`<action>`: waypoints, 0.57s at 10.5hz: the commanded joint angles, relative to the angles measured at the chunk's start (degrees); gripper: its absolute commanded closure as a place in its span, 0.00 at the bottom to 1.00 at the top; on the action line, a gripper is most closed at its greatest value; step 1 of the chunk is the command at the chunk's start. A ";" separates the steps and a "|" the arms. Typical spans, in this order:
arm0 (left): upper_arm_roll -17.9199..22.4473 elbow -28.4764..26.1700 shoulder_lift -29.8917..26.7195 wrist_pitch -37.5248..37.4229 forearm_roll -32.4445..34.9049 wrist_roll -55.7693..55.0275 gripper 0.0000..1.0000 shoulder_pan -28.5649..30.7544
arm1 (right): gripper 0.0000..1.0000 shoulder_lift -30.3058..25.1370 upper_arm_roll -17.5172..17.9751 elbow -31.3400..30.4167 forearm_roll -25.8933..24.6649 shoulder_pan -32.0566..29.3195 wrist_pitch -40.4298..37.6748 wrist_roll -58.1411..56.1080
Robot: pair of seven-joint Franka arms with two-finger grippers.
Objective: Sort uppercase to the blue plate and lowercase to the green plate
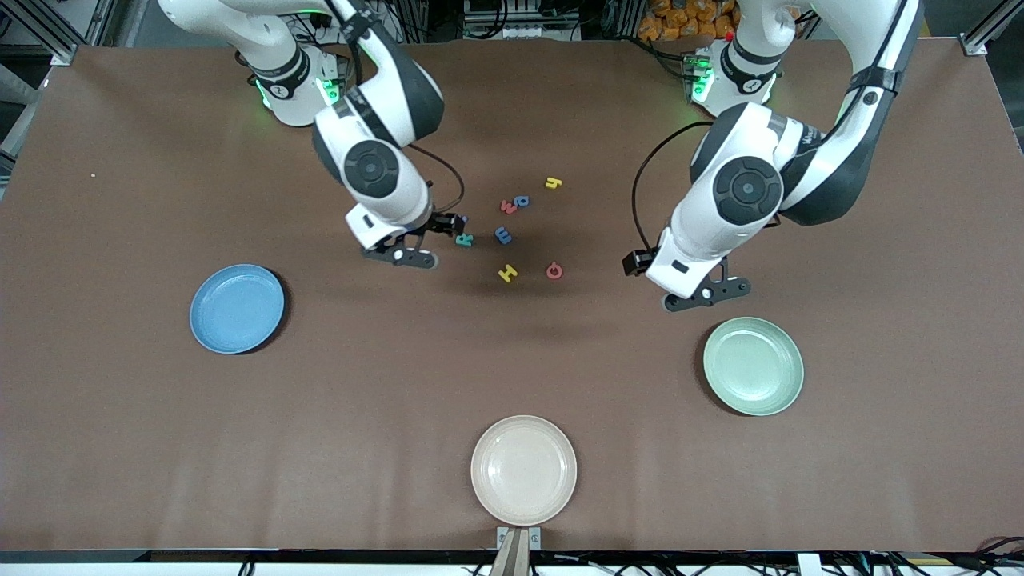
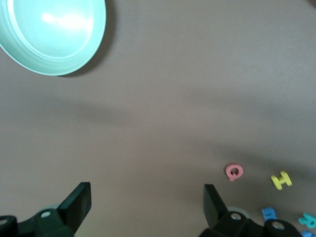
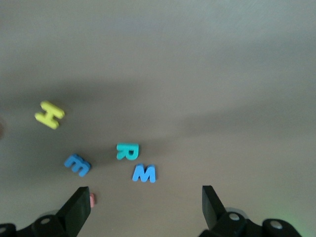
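cream plate first, nothing sorted yet

cream plate (image 1: 523, 470) lies nearest the front camera, bare, well apart from both grippers; no part in the task by my reading. green plate (image 1: 753, 366) next, bare, just below the left gripper (image 1: 706, 293) and nearer the camera than it. blue plate (image 1: 237, 309) bare too, toward the right arm's end, some way from the right gripper (image 1: 408, 254).

letters sit in one loose cluster between the two grippers, all on the table. right gripper hangs low, fingers spread and empty; teal r (image 1: 464, 239) and blue m (image 3: 144, 173) just ahead of its tips, likely the first capitals picked. yellow h (image 1: 507, 274) and red g (image 1: 554, 271) lie between the grippers. blue e (image 1: 502, 234), red m (image 1: 508, 206), blue a (image 1: 522, 201), yellow y (image 1: 553, 183) lie farther from the camera.

left gripper spread, empty, waiting over bare table beside the cluster.
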 commanded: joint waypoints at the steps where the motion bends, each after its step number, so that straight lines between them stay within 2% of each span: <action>1: -0.45 -2.71 -1.34 1.49 1.93 -1.23 0.00 0.71 | 0.00 0.74 -0.44 -5.82 0.42 3.21 6.49 0.20; 4: -0.45 -7.36 -1.52 6.84 2.02 -1.32 0.00 0.45 | 0.00 2.06 -0.44 -8.12 0.42 4.45 11.77 0.02; 6: -0.45 -7.28 -1.09 6.94 2.02 -1.32 0.00 0.18 | 0.00 3.65 -0.35 -9.52 0.69 4.63 15.13 1.07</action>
